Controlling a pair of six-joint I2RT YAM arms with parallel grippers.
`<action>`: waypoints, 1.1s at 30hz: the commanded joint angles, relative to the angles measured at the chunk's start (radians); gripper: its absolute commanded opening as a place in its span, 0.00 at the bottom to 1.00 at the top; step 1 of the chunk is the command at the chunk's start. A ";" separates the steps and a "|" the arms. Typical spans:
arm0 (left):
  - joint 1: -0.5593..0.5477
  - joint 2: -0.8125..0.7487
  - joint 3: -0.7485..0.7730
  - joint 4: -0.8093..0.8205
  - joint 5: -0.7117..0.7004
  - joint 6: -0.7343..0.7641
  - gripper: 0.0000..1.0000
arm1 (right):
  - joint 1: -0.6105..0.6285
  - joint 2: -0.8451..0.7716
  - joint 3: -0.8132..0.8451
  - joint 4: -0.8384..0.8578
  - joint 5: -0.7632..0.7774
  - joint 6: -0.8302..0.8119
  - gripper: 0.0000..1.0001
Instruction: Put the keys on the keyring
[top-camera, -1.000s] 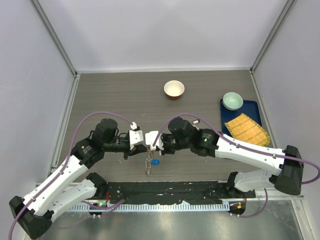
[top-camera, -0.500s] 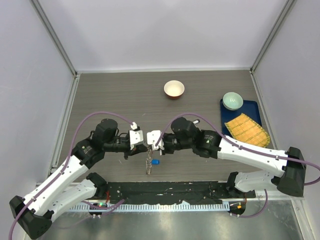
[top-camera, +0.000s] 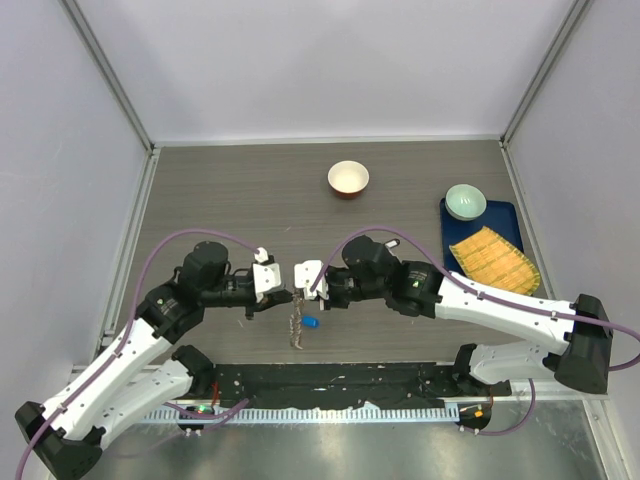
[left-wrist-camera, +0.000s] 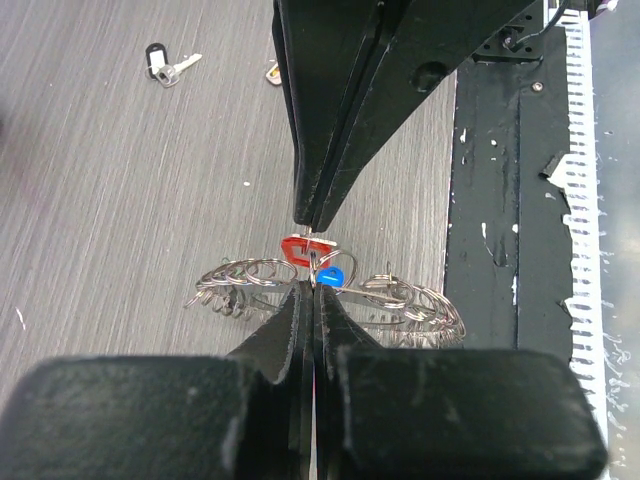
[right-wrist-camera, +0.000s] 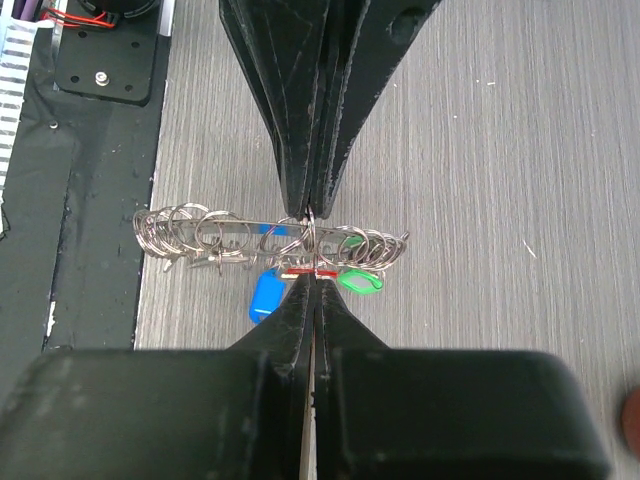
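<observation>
Red key (right-wrist-camera: 298, 271) edge-on at right claw (right-wrist-camera: 312, 279)

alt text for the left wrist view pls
Two shut grippers meet tip to tip over a grey table: the left gripper, at the bottom, pinches the keyring, and the right gripper, from the top, holds a red key against it. A blue key sits at the ring; a black key lies apart on the table.

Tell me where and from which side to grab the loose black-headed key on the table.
Take the black-headed key by its plastic head, coming straight down from above. It lies flat on the table, so a side approach likely finds no edge, and the head looks bulkier than the thin silver blade.
</observation>
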 joint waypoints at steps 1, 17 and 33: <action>-0.005 -0.014 -0.001 0.079 0.015 0.007 0.00 | 0.006 -0.023 -0.001 0.029 0.006 0.019 0.01; -0.005 -0.016 -0.009 0.093 0.013 0.007 0.00 | 0.005 -0.021 -0.010 0.043 -0.021 0.021 0.01; -0.005 -0.007 -0.011 0.094 0.035 0.015 0.00 | 0.003 -0.023 -0.016 0.079 -0.020 0.032 0.01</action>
